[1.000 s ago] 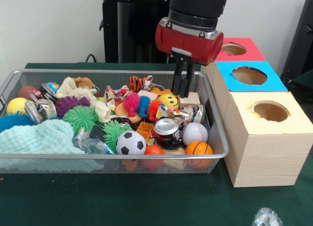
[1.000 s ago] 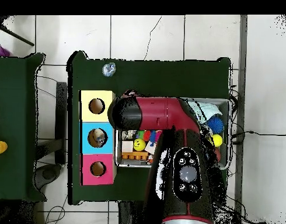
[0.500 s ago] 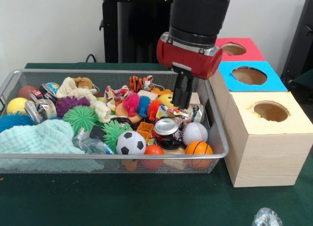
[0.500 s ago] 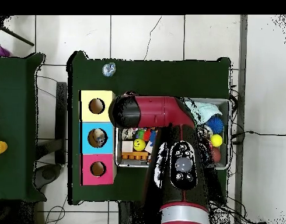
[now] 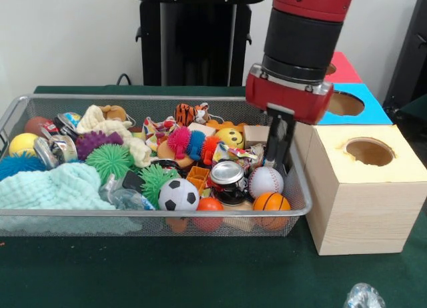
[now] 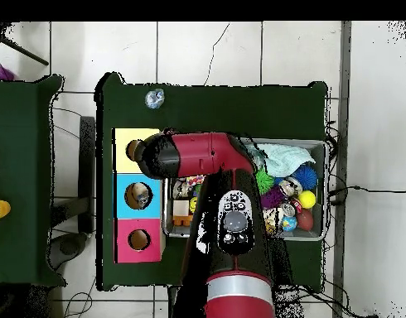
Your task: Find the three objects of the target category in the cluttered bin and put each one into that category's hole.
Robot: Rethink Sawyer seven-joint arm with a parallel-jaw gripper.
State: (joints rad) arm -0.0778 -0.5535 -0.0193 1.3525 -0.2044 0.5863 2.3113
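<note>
Green table point(image 5: 200, 275) holds the bin point(image 5: 160, 218); no writing legible.

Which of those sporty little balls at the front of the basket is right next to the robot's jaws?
The baseball: white with red stitching, it sits just left of the gripper. The orange basketball lies further forward, and the soccer ball is well off to the left.

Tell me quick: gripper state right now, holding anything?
Gripper: down at the bin's end beside the wooden boxes, fingers close together; whether it is shut or holding anything cannot be told.
</note>
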